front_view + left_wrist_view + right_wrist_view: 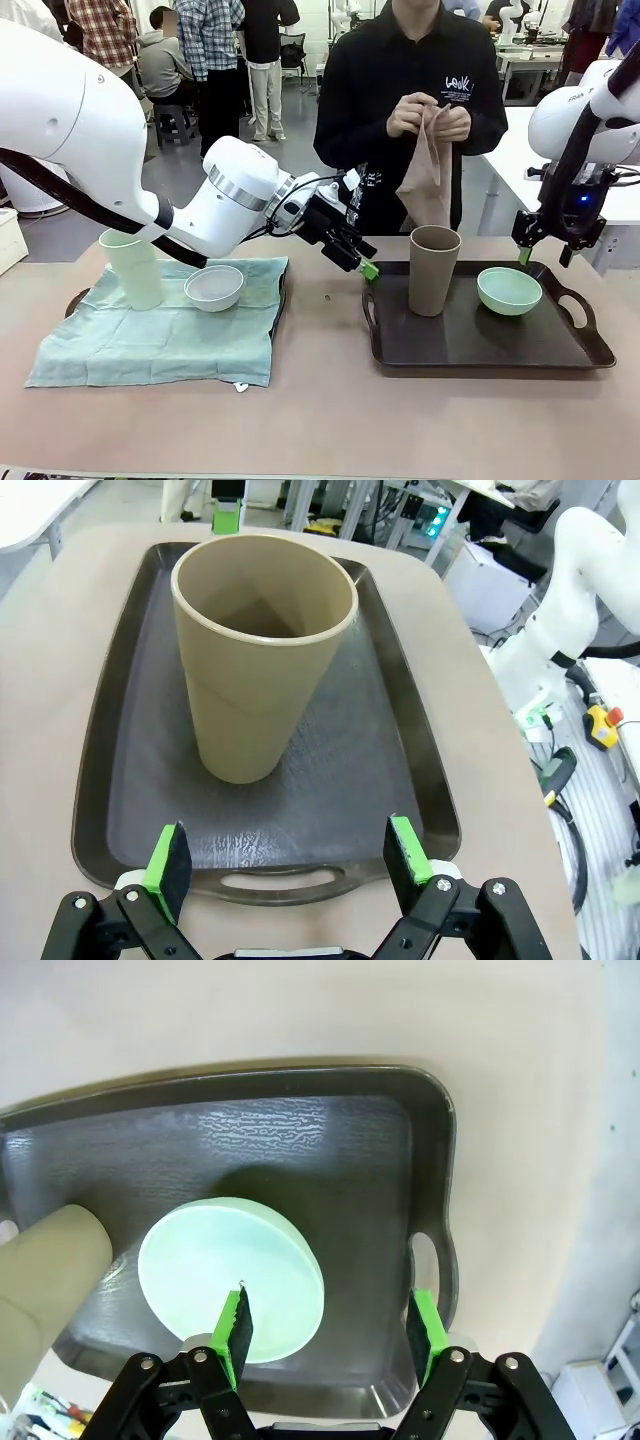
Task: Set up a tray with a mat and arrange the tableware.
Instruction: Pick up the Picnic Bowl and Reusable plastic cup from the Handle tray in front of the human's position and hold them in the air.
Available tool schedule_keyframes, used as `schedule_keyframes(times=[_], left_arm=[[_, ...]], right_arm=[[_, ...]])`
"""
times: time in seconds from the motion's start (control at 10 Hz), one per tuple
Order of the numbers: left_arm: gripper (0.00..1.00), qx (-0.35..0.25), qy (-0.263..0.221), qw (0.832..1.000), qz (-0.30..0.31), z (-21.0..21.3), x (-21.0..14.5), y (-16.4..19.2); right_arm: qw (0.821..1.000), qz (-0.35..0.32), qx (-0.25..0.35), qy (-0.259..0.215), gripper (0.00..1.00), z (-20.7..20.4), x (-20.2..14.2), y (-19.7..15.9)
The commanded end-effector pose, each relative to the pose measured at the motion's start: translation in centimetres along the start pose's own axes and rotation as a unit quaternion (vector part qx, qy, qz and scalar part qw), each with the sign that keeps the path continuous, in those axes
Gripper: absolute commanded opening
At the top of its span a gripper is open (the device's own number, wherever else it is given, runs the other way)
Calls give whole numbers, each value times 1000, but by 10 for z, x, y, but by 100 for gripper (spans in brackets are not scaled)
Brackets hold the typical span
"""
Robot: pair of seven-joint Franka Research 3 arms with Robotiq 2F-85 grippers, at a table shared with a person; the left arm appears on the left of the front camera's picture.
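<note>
Beige table (320, 420); brown cup (433, 272) between left gripper (288, 858) and mint bowl (509, 290).

The desk (320, 420) has a plain beige top. Beyond its far edge lies a grey floor (175, 168). At the far left several people (215, 40) stand together, and one sits on a dark stool (175, 125). A white table (510, 150) stands at the right, with more white tables (530, 60) farther back. The light is bright and even.
</note>
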State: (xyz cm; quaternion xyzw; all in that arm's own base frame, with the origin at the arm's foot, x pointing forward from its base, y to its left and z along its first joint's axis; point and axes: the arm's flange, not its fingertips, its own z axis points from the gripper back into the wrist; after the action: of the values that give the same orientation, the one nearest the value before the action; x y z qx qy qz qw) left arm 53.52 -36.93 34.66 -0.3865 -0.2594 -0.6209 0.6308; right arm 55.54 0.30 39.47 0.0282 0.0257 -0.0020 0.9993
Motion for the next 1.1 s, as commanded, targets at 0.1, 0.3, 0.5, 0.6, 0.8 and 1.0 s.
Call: schedule_keyframes(times=[0.1,0.3,0.5,0.6,0.8,1.0], left_arm=[[100,4,8,1000,-3,5,-1,-5],[100,0,0,1000,0,0,0,0],[100,20,-10,1000,-10,-6,-7,-4],[100,17,-14,1000,-17,-10,-9,-7],[100,9,-24,999,-36,-25,-11,-7],[100,1,-35,998,-52,-44,-9,1]], right_arm=[[1000,3,9,7,81,3,2,2],[1000,0,0,1,81,1,0,0],[999,9,-41,-10,81,-8,-12,3],[998,1,-54,-13,81,-12,-18,3],[998,-5,-62,-17,81,-21,-24,1],[998,11,-61,-16,81,-31,-21,15]])
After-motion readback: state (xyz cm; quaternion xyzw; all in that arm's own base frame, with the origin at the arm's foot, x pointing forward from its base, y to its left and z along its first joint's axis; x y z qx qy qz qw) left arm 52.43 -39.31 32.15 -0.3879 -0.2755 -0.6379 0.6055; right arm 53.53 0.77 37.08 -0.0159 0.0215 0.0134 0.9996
